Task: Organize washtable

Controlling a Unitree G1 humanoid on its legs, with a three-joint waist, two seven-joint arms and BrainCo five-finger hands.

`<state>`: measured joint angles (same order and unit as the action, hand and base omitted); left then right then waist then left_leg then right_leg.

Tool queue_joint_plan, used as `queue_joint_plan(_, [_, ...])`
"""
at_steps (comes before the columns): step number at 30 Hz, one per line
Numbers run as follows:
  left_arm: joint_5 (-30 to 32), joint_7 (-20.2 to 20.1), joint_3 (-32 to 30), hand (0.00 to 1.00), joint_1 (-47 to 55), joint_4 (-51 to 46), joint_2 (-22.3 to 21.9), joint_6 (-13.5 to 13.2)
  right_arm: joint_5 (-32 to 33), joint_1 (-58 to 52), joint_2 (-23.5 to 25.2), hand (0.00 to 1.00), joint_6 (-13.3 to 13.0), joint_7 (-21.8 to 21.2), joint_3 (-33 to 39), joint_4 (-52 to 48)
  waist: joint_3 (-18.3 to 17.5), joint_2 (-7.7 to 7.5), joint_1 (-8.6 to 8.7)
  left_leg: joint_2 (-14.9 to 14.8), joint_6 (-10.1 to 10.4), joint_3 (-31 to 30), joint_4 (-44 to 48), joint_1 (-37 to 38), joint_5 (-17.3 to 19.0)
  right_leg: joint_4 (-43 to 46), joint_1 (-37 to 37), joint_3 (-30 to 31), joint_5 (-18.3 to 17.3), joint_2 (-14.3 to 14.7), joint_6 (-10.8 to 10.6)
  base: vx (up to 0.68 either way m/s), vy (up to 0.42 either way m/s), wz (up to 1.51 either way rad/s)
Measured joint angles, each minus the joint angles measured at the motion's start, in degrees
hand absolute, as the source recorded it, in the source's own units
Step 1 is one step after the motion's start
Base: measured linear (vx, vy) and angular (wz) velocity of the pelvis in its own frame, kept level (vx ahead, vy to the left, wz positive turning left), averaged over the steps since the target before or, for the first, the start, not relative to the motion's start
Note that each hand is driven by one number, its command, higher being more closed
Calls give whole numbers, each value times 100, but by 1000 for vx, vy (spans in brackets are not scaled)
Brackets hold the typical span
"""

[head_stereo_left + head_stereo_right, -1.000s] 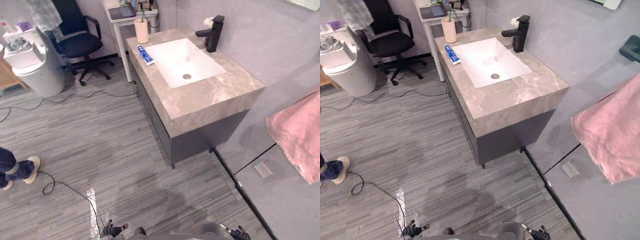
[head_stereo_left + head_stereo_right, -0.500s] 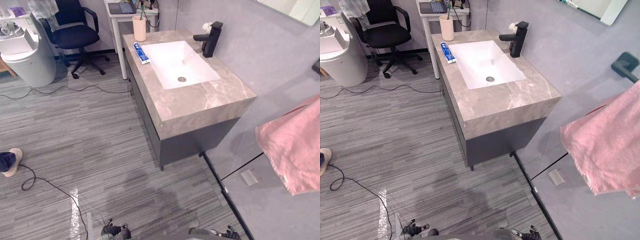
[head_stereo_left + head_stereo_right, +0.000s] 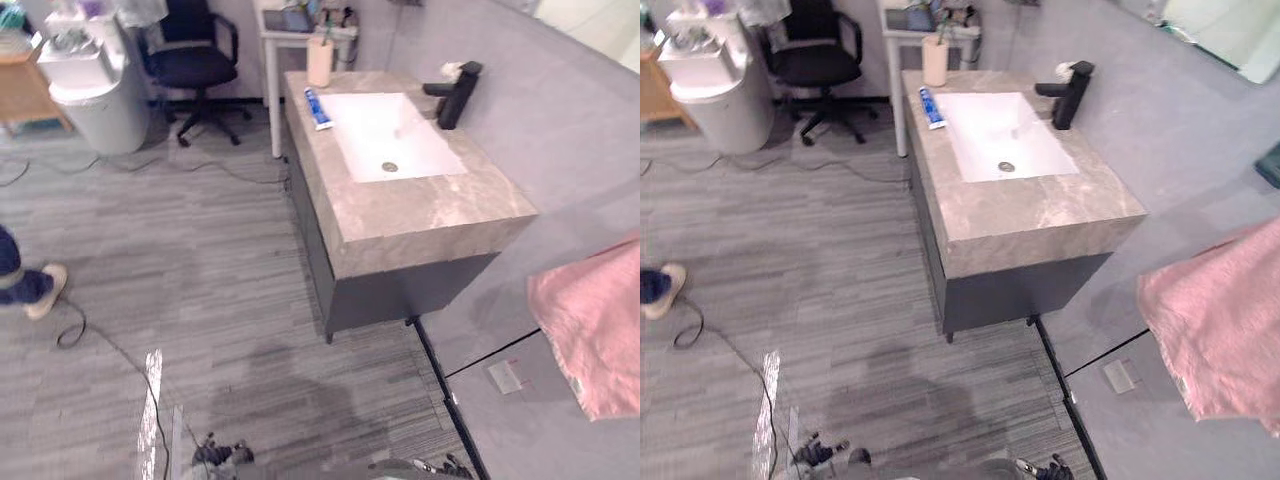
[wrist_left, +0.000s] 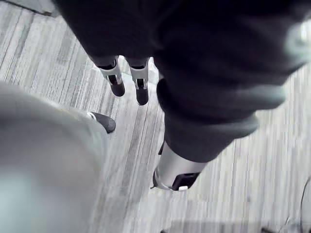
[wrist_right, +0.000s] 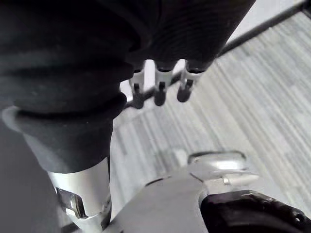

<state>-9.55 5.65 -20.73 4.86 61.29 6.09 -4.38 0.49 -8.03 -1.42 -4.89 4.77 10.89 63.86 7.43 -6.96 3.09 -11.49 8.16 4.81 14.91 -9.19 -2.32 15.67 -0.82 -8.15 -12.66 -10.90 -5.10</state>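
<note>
Left hand [image 4: 116,80]: fingers straight, empty.
Right hand [image 5: 160,90]: fingers straight, empty.
Toothpaste tube [image 3: 317,108]: left edge of washtable [image 3: 420,215], near cup [image 3: 320,62].

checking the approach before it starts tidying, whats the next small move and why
Probably a step forward toward the washtable. It stands well ahead across the floor, with the toothpaste tube lying beside the basin and the cup at its far corner. The left hand and right hand hang low, fingers relaxed, holding nothing.
</note>
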Motion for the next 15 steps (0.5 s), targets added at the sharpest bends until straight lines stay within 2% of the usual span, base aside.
queue_joint_plan(3, [-254, 99, -445, 0, 128, -5, -49, 0, -3, 0, -1, 0, 24, -6, 48, -17, 75, 99, -81, -267, -19, 140, -137, -22, 152, 42, -69, -197, -27, 126, -30, -124, -25, 37])
queue_joint_plan(5, [-395, 104, -649, 0, 267, -1, -90, 16, -10, -19, 35, 0, 24, -3, 190, -68, 101, 121, -92, -307, 56, 377, -379, -4, 228, 92, -58, -286, -117, 100, -69, -114, 10, 44])
queue_joint_plan(7, [-497, 117, -830, 0, 409, -2, -151, 19, -12, -37, 24, 0, 18, 0, 277, -79, 137, 187, -136, -379, 61, 533, -133, -175, 241, 62, -65, -292, -135, 98, -97, -49, 44, 21])
queue_joint_plan(8, [-571, 194, -1079, 0, 478, -5, -319, 30, -37, -31, 21, 0, 17, -3, 413, -94, 171, 239, -158, -397, -5, 574, 207, -279, 434, 54, -70, -222, -186, 86, -182, -25, 116, -1])
queue_joint_plan(9, [-614, 330, -1077, 0, 513, -24, -423, 38, -53, -18, 27, 0, 22, 0, 494, -94, 175, 256, -160, -404, -39, 632, 350, -260, 522, 37, -57, -86, -191, 92, -202, -13, 130, -15])
queue_joint_plan(10, [-625, 404, -925, 0, 516, -63, -513, 43, -62, -1, 25, 0, 26, 5, 480, -92, 167, 261, -152, -384, -64, 675, 411, -269, 551, 29, -49, 14, -169, 88, -223, -10, 118, -37])
queue_joint_plan(11, [-692, 738, -334, 0, 649, -101, -495, -122, -123, 53, -11, 0, 46, 9, 348, -83, 104, 221, -132, -351, -112, 775, 607, -387, 620, 31, 16, 181, -85, 49, -262, 11, 96, -37])
queue_joint_plan(12, [-723, 831, -35, 0, 702, -19, -401, -245, -136, 83, -57, 0, 43, 13, 256, -29, 79, 251, -122, -360, -114, 796, 783, -480, 727, 31, 51, 213, -94, 10, -281, 49, 128, -34])
queue_joint_plan(14, [-708, 822, 205, 0, 617, 210, -322, -182, -139, 133, -152, 0, 62, 7, 253, 60, 35, 377, -76, -349, -201, 802, 1211, -612, 1008, -15, 50, 235, -62, -35, -360, 71, 143, -15])
queue_joint_plan(15, [-699, 781, 307, 0, 609, 243, -282, -26, -164, 111, -182, 0, 121, -7, 252, 111, -86, 398, -108, -274, -242, 897, 1300, -600, 1233, -119, 20, 285, -2, -152, -399, 133, 217, -26])
